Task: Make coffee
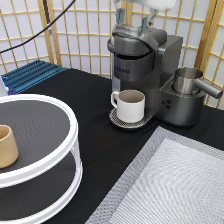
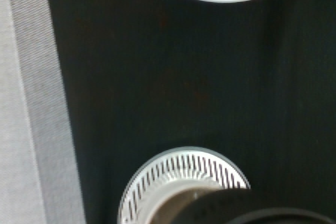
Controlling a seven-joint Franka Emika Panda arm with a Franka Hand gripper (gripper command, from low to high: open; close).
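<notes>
Grey coffee machine (image 1: 145, 75) with white mug (image 1: 131, 105) beneath, gripper (image 1: 134, 24) (fingers spread apart) directly above its lid.

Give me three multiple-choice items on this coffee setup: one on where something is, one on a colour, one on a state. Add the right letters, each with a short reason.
1. Where does the white mug stand?
A. on the round drip tray under the coffee machine's spout
B. on the white two-tier stand
C. on the grey mat

2. What colour is the handleless cup on the stand's upper tier?
A. blue
B. tan
C. black

3. How does the gripper stand in the exterior view?
A. shut on the mug's handle
B. open, fingers down over the machine's lid
C. resting on the grey mat

Answers: 1 A, the mug sits on the tray against the machine's front. 2 B, the cup is tan against the dark shelf. 3 B, two spread fingers show at the exterior view's top, just above the lid, with nothing visible between them.
</notes>
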